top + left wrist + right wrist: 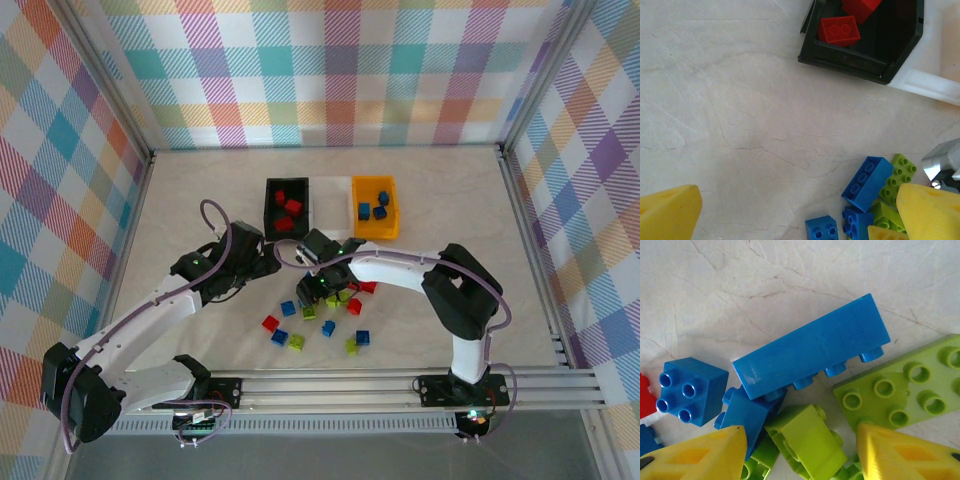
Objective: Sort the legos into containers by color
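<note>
— What is the setting?
— A pale, marble-veined table, boxed in by 3 plaid walls, with a metal rail along the 6 o'clock edge.
— And the legos?
— They are small studded bricks in red, blue and lime. The loose legos lie scattered mid-table. At 12 o'clock from them, 3 bins stand in a row. The black bin holds 3 red bricks, the white bin sits in the middle, and the orange bin holds 3 blue bricks.
— The grippers?
— The left gripper is spread wide over bare table, grasping nothing. The right gripper straddles a lime brick, with a gap showing on both sides. That brick lies at 6 o'clock of a long blue brick.
</note>
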